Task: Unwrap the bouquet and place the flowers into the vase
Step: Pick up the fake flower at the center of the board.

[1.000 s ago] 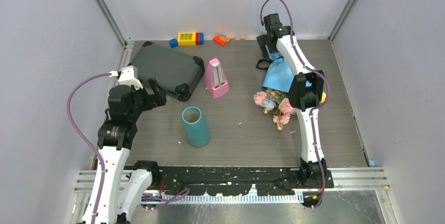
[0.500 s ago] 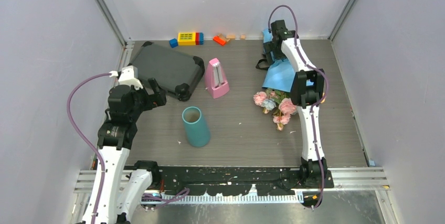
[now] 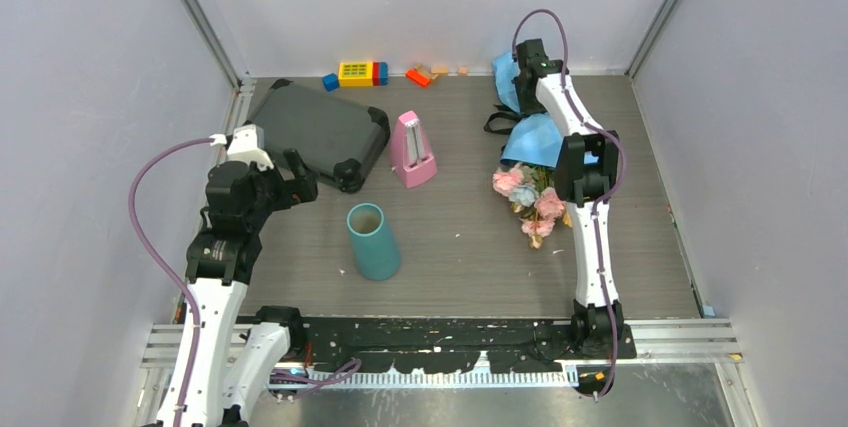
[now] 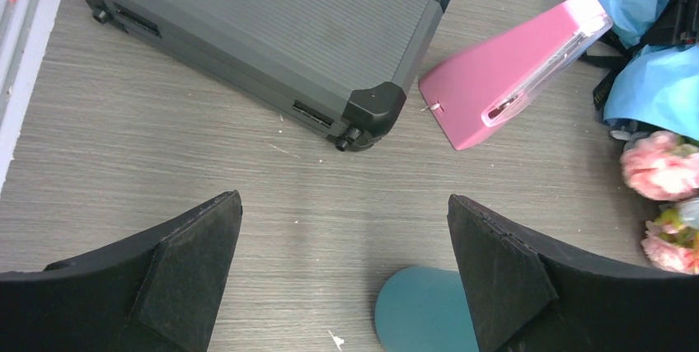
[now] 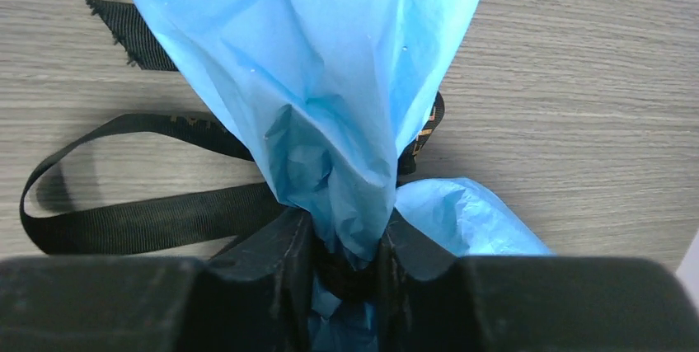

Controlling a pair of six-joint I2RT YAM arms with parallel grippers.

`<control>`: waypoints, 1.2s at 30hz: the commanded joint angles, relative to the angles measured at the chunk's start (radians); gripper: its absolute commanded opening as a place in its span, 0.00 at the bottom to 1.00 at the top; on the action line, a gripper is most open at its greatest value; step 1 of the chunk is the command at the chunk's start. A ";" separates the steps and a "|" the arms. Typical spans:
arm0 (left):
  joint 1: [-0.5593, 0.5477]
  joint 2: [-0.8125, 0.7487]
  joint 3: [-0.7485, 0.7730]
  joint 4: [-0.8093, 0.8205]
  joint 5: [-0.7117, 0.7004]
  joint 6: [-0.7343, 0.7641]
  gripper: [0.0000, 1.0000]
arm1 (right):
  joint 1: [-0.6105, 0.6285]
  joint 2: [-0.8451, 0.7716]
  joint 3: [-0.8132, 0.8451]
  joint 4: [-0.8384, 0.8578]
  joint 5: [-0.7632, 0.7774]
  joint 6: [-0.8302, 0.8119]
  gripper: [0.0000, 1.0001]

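The bouquet lies right of centre, its pink and pale blue flowers [image 3: 528,202] toward the near side and its blue paper wrap [image 3: 535,137] toward the far wall. My right gripper [image 3: 520,82] is at the wrap's gathered middle, shut on the bunched blue paper [image 5: 330,80] close to the black ribbon [image 5: 140,216]; the jaws pinch the paper at the right gripper [image 5: 346,241]. The teal vase [image 3: 372,240] stands upright at centre. My left gripper [image 3: 300,179] hovers open left of it, and the vase [image 4: 416,311] shows by the right finger of the left gripper [image 4: 342,204].
A dark grey hard case [image 3: 320,132] lies at the back left. A pink metronome [image 3: 412,150] stands between the case and the bouquet. Coloured toy blocks [image 3: 357,72] and small orange pieces [image 3: 419,76] line the far wall.
My right gripper moved down to the wrap's gathered middle and closed on the blue paper. The wrap's end has bunched up and the flowers shifted slightly right. The left arm stayed still.
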 commanded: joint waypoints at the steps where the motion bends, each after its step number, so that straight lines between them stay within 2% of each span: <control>1: 0.006 -0.002 0.006 0.066 0.030 0.052 0.98 | 0.010 -0.139 -0.070 0.094 -0.144 0.072 0.25; 4: 0.003 0.003 0.014 0.084 0.060 0.066 0.98 | 0.010 -0.236 -0.129 0.142 -0.189 0.099 0.08; 6: -0.007 0.011 0.035 0.094 0.092 0.069 0.98 | 0.010 -0.301 -0.175 0.166 -0.218 0.113 0.01; 14: -0.048 0.073 0.175 0.142 0.235 -0.042 0.98 | 0.010 -0.640 -0.497 0.374 -0.441 0.271 0.00; 20: -0.086 0.149 0.224 0.313 0.390 -0.230 0.98 | 0.010 -0.871 -0.740 0.569 -0.708 0.411 0.00; 23: -0.146 0.201 0.233 0.410 0.437 -0.316 0.98 | 0.010 -0.951 -0.852 0.648 -0.811 0.456 0.00; 28: -0.290 0.292 0.242 0.595 0.489 -0.426 0.98 | 0.012 -1.074 -0.960 0.761 -1.069 0.548 0.00; 33: -0.414 0.380 0.277 0.690 0.461 -0.432 0.98 | 0.025 -1.155 -1.055 0.908 -1.237 0.653 0.00; 36: -0.461 0.439 0.304 0.745 0.432 -0.435 0.98 | 0.060 -1.184 -1.073 0.904 -1.280 0.653 0.00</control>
